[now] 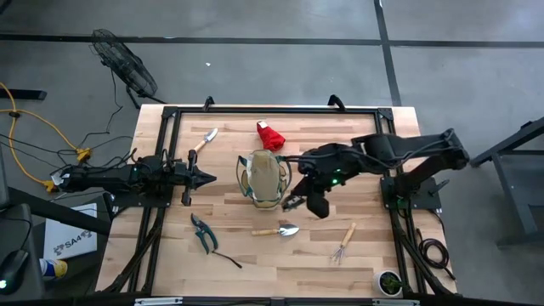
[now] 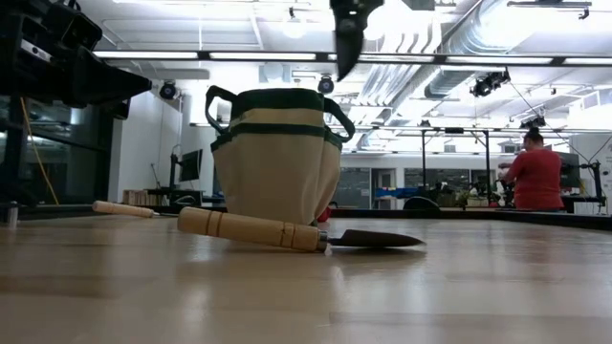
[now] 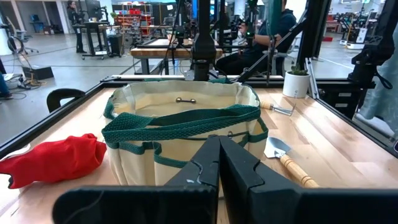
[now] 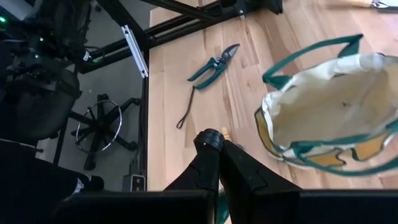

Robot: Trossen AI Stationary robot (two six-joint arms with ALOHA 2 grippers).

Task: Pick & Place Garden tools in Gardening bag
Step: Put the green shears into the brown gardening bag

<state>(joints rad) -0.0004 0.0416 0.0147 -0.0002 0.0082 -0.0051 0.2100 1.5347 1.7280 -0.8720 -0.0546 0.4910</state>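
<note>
Wooden counter (image 1: 255, 255): pale planks inside a dark frame; both arms reach in over it from the sides
Gardening bag (image 1: 263, 177): tan fabric with green trim and loop handles; stands upright near the middle of the counter, mouth open; in the low view (image 2: 277, 158) it rises behind the trowel
Trowel (image 1: 278, 229): wooden handle, metal blade; lies flat just in front of the bag, blade toward the right arm's side; closest thing in the low view (image 2: 287, 231)
Second trowel (image 1: 204, 141): wooden handle; lies on the left arm's side of the bag, toward the far edge
Hand rake (image 1: 344, 244): wooden handle; lies apart from the bag, on the right arm's side near the front edge
Pruning shears (image 1: 204, 234): green handles with a dark cord trailing; lie on the left arm's side near the front; also in the right wrist view (image 4: 214, 62)
Red glove (image 1: 270, 134): crumpled; lies behind the bag near the far edge
Left gripper (image 1: 206, 178): clenched, empty; held well above the counter a short way from the bag, tips pointing at it
Right gripper (image 1: 291, 204): fingers pressed together, holding nothing; hangs above the counter beside the bag's front rim, over the trowel
Person (image 2: 535, 172): red top; in the room well beyond the counter
</note>
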